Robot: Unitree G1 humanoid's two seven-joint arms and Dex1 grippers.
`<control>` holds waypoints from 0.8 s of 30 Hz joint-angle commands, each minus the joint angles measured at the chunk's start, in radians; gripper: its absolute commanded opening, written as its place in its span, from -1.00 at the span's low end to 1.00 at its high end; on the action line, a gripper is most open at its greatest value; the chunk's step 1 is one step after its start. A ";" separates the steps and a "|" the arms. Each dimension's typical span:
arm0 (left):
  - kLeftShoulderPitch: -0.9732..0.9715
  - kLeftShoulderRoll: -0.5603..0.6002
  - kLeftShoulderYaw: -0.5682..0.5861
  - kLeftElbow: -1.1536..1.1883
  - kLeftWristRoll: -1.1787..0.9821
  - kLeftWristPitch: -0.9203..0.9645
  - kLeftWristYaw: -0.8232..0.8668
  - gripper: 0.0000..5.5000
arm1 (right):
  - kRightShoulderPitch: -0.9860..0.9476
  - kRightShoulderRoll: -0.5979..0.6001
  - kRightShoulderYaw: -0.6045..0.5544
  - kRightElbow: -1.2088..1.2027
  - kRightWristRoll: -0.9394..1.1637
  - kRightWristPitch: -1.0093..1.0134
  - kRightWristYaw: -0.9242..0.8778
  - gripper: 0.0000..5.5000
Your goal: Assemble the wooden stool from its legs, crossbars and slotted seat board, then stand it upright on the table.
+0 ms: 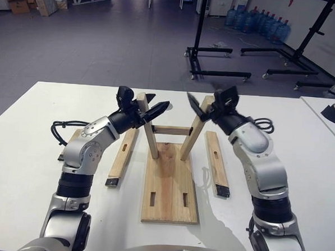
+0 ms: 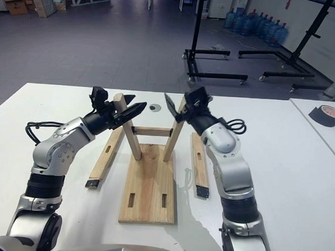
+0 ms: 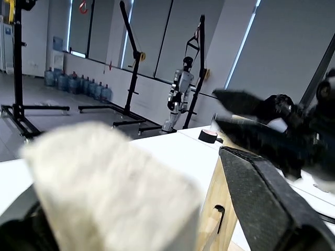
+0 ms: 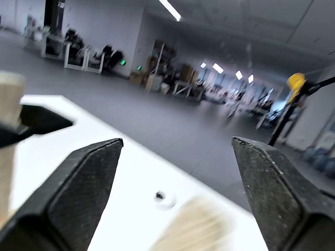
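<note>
White counter (image 1: 39,113) in head view, seat board (image 1: 170,193) flat at centre, left pincer (image 1: 159,102) open round the left leg (image 1: 150,137) top. Left wrist view: that leg's a blur, lower left. Right wrist view: right pincer (image 4: 177,141) spread wide, right leg (image 4: 193,228) bottom centre.

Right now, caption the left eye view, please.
Black left tool and right tool at two pale wooden legs standing on slotted seat board.

Four legs (image 1: 151,133), two crossbars (image 1: 172,130), one board (image 1: 170,187)
</note>
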 commanded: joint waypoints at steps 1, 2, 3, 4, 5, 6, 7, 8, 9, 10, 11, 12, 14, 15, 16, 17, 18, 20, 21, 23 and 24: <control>-0.031 0.037 0.040 -0.009 0.002 0.006 0.012 0.41 | -0.053 0.015 -0.063 -0.004 0.038 -0.012 -0.016 0.39; -0.040 0.044 0.051 -0.010 0.003 0.005 0.017 0.41 | -0.061 0.026 -0.084 -0.009 0.060 -0.008 -0.021 0.39; -0.044 0.049 0.061 -0.015 0.000 0.005 0.022 0.41 | -0.067 0.036 -0.103 -0.014 0.085 0.000 -0.024 0.39; -0.044 0.052 0.074 -0.030 -0.009 0.009 0.028 0.41 | -0.068 0.042 -0.126 -0.020 0.114 0.007 -0.024 0.39; -0.039 0.052 0.087 -0.049 -0.021 0.014 0.035 0.41 | -0.063 0.052 -0.151 -0.027 0.151 0.019 -0.024 0.39; -0.030 0.049 0.101 -0.072 -0.036 0.019 0.045 0.41 | -0.055 0.061 -0.173 -0.036 0.191 0.035 -0.021 0.39; 0.002 0.052 0.118 -0.114 -0.041 0.014 0.055 0.41 | -0.034 0.072 -0.195 -0.059 0.259 0.050 -0.002 0.39; 0.035 0.049 0.145 -0.154 -0.057 0.014 0.076 0.41 | -0.005 0.078 -0.209 -0.089 0.334 0.076 0.025 0.39; 0.078 0.045 0.185 -0.199 -0.084 0.019 0.103 0.41 | 0.042 0.076 -0.220 -0.138 0.434 0.114 0.061 0.39; 0.128 0.042 0.225 -0.243 -0.110 0.025 0.125 0.41 | 0.102 0.069 -0.233 -0.192 0.563 0.157 0.105 0.39; 0.176 0.040 0.262 -0.278 -0.134 0.025 0.143 0.41 | 0.156 0.057 -0.249 -0.235 0.674 0.183 0.147 0.39; 0.229 0.043 0.297 -0.295 -0.141 0.022 0.159 0.41 | 0.217 0.032 -0.265 -0.270 0.772 0.222 0.173 0.39; 0.321 0.065 0.358 -0.263 -0.107 0.007 0.187 0.41 | 0.357 -0.039 -0.279 -0.312 0.887 0.262 0.276 0.39; 0.356 0.087 0.371 -0.222 -0.064 -0.006 0.197 0.41 | 0.420 -0.073 -0.270 -0.319 0.891 0.270 0.322 0.39; 0.380 0.107 0.373 -0.180 -0.020 -0.017 0.208 0.41 | 0.471 -0.102 -0.257 -0.317 0.881 0.266 0.361 0.39; 0.396 0.127 0.361 -0.120 0.037 -0.038 0.219 0.41 | 0.517 -0.126 -0.229 -0.312 0.838 0.251 0.386 0.39; 0.409 0.140 0.350 -0.066 0.080 -0.057 0.222 0.41 | 0.551 -0.140 -0.202 -0.301 0.806 0.235 0.403 0.39; 0.426 0.154 0.329 0.009 0.134 -0.087 0.211 0.41 | 0.588 -0.153 -0.148 -0.280 0.737 0.197 0.418 0.39; 0.430 0.160 0.320 0.043 0.152 -0.098 0.203 0.41 | 0.594 -0.152 -0.124 -0.270 0.710 0.185 0.416 0.39; 0.423 0.182 0.296 0.145 0.205 -0.139 0.179 0.41 | 0.596 -0.145 -0.065 -0.245 0.647 0.155 0.411 0.39; 0.418 0.190 0.297 0.182 0.220 -0.153 0.176 0.41 | 0.593 -0.140 -0.049 -0.237 0.633 0.148 0.406 0.39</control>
